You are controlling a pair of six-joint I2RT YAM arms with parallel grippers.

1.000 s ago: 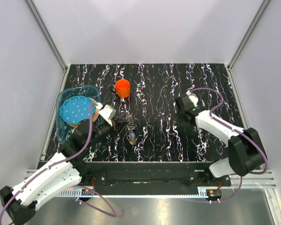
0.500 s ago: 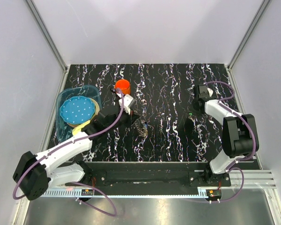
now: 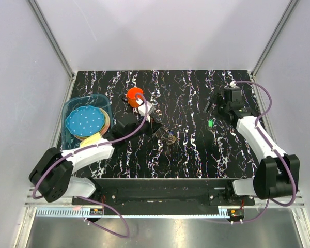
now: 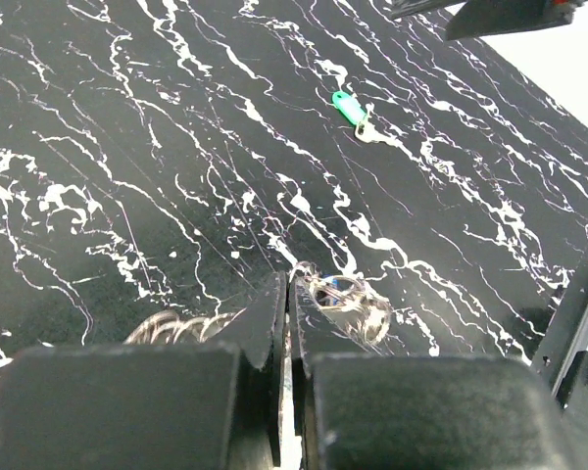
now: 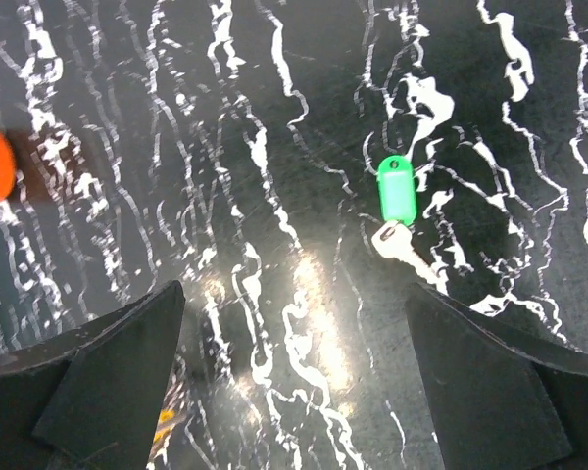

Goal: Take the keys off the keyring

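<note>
**Left claw (image 4: 286, 284) clamped on keyring, right claw open by green key**

Left claw: jaws are pressed together. In the left wrist view, keyring (image 4: 345, 297) metal pokes out on both sides of the tips, a ring loop at 4 o'clock and a coiled bit at 9 o'clock. That reads as a pinch on the ring. The ring is held up off the table (image 3: 186, 82).

Top view: the keyring sits just 6 o'clock of table centre, right at the left claw's tips. The orange cup (image 3: 135, 96) is at 11 o'clock from it, well apart. The blue tub (image 3: 72, 106), with a dotted plate inside, is at the table's 9 o'clock edge.

Right claw (image 5: 294, 287): jaws are spread wide and hold nothing. In the top view it is just 12 o'clock of the green key (image 5: 395, 191).

Green key: lies loose and flat on the table, at 2 o'clock from the keyring and well apart from it. In the right wrist view its bare metal blade points to 5 o'clock.

Any other keys on the ring are too small to make out.
</note>
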